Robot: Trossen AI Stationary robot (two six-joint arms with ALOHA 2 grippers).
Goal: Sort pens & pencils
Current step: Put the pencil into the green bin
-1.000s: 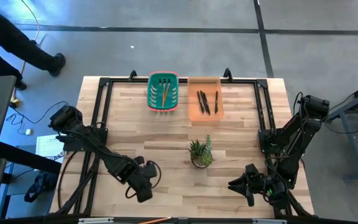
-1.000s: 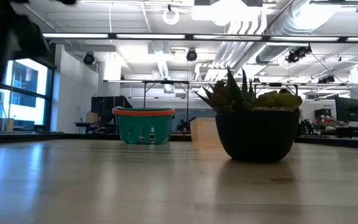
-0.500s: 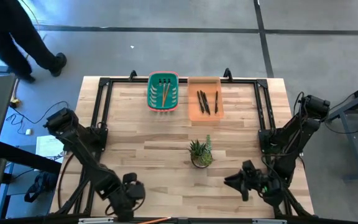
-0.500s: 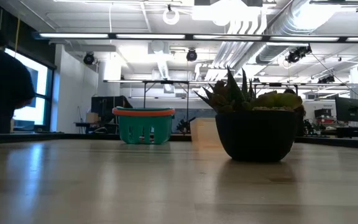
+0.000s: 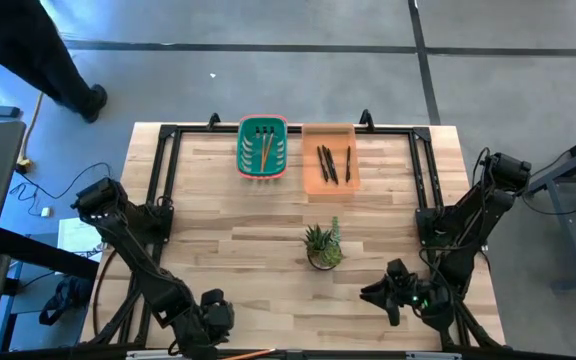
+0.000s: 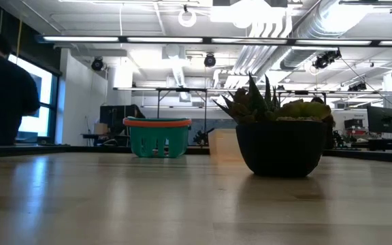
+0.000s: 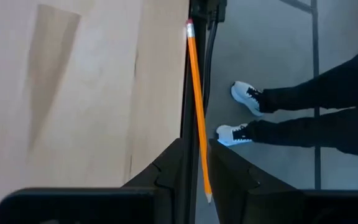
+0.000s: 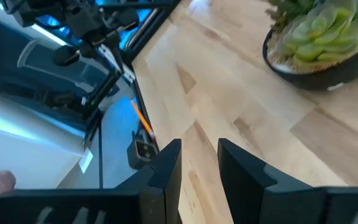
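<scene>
One orange pencil (image 7: 197,106) lies along the black rail at the table's near edge (image 5: 253,353), off the wood. My left gripper (image 5: 208,322) hangs over that edge, slightly open. In its wrist view the pencil's tip end shows in the gap between the fingers (image 7: 229,171); I see no touch. Two more pencils stand in the teal basket (image 5: 263,148) at the far edge. Four black pens (image 5: 330,163) lie in the orange tray (image 5: 310,178) beside it. My right gripper (image 5: 380,293) waits open near the front right, with nothing between its fingers.
A potted succulent (image 5: 322,246) stands on the wood between the tray and my right gripper. A black frame (image 5: 164,160) rings the table. A person (image 5: 38,50) stands on the floor beyond the far left corner, and shoes (image 7: 244,115) show past the near rail.
My left gripper has swung from over the wood toward the table's near edge and a little left, tipping as it went, and now hangs over the rail where the pencil lies. The pencil has not moved. The person at the far left has shifted.
</scene>
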